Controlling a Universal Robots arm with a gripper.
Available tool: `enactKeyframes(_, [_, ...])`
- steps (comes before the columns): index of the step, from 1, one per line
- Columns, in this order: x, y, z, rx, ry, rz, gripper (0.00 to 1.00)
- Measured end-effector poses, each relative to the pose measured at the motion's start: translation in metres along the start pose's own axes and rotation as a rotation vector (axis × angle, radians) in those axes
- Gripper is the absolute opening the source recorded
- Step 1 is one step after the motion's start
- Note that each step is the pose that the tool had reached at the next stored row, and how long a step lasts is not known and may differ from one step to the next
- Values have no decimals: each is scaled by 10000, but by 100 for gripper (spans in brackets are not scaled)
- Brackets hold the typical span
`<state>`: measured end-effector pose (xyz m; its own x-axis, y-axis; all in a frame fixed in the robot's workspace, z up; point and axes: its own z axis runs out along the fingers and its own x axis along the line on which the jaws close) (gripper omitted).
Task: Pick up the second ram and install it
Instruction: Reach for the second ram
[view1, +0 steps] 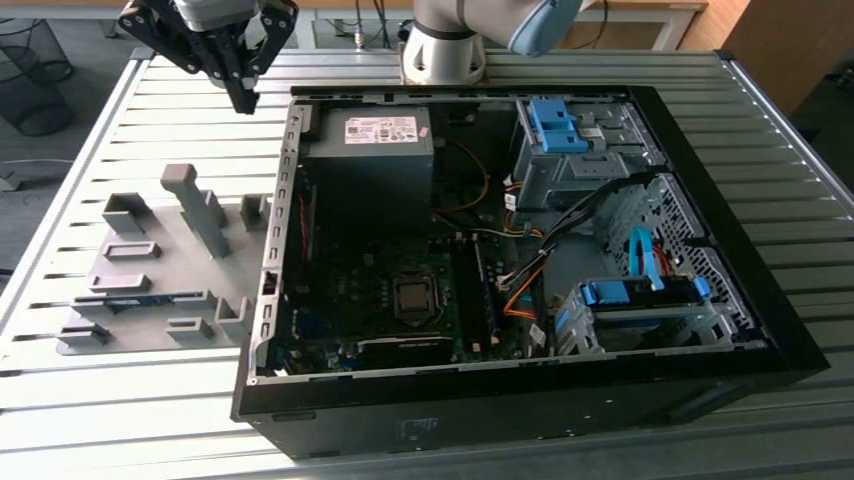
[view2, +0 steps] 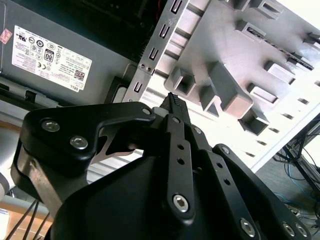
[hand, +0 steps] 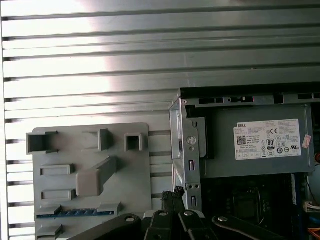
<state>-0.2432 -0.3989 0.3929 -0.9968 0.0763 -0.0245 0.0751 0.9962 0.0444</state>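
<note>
Ram (view1: 138, 298) sits in the fixture (view1: 167, 268), at 7 o'clock from my gripper (view1: 244, 100) in the exterior view and well apart; with its jaws pinched together, empty, I reckon coming down so could jab it or clip a post (view1: 198, 212).

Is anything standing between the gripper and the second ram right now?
Nothing covers the second ram, which sits in a slot of the grey fixture, open from above. The shut, empty gripper hangs beyond the fixture's other end; only the fixture's tall posts stand between them, low down.
</note>
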Motion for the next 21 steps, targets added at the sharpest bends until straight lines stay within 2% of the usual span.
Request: enactKeyframes(21, [122, -9, -3, 0, 0, -1, 10])
